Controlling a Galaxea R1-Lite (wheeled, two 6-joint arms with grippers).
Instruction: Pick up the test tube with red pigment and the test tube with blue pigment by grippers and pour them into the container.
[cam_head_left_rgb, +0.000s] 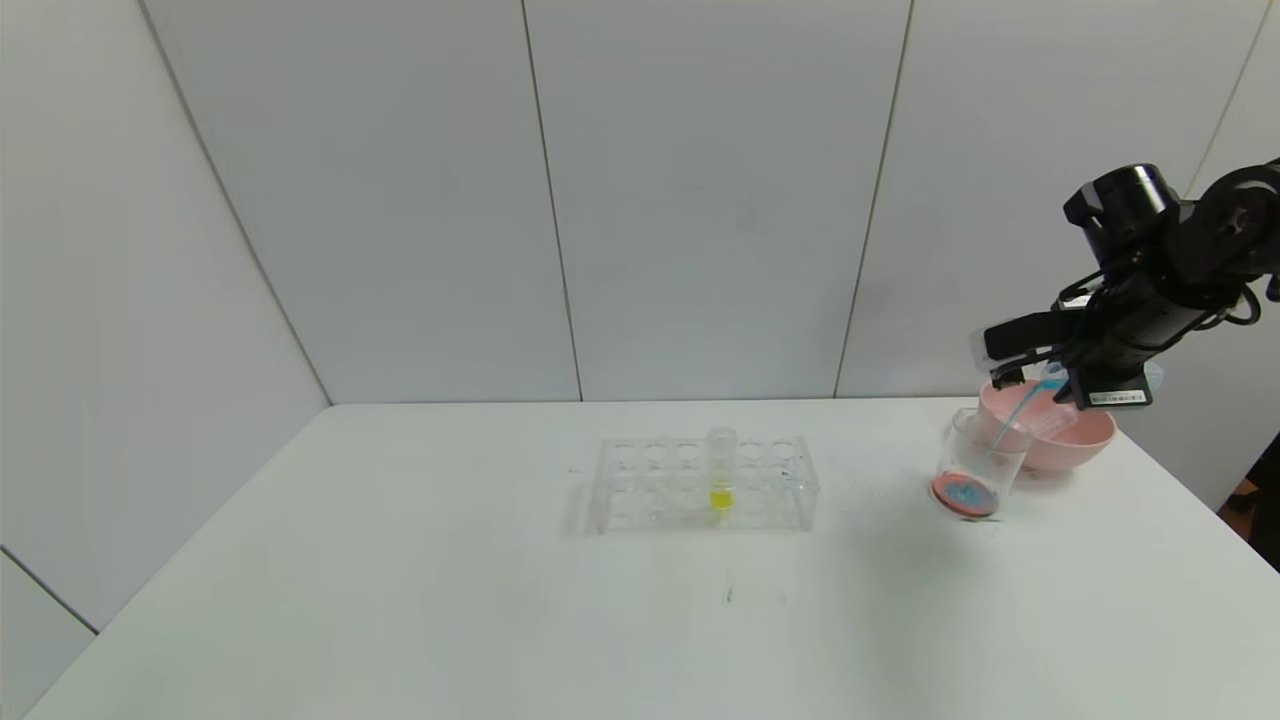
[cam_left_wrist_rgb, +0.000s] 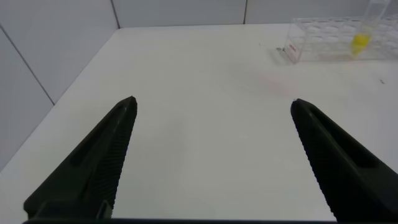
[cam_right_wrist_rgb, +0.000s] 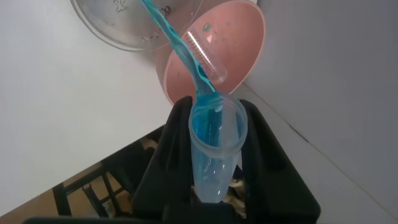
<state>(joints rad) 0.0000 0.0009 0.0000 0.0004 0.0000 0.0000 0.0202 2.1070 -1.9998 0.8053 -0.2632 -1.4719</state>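
My right gripper (cam_head_left_rgb: 1032, 364) is shut on the test tube with blue pigment (cam_head_left_rgb: 1054, 377) and holds it tilted, mouth down, above the pink bowl. A thin blue stream runs from its mouth into the container (cam_head_left_rgb: 962, 440), a clear beaker with red liquid and a blue patch at its bottom. In the right wrist view the tube (cam_right_wrist_rgb: 214, 155) sits between the black fingers (cam_right_wrist_rgb: 166, 149) and the stream reaches the beaker (cam_right_wrist_rgb: 118, 25). No tube with red liquid shows. My left gripper (cam_left_wrist_rgb: 212, 107) is open and empty above bare table.
A pink bowl (cam_head_left_rgb: 1092, 440) stands just behind the beaker, with an empty clear tube (cam_right_wrist_rgb: 205, 53) lying in it. A clear tube rack (cam_head_left_rgb: 640, 490) at mid-table holds a yellow-liquid tube (cam_head_left_rgb: 721, 472). The table's right edge is close to the bowl.
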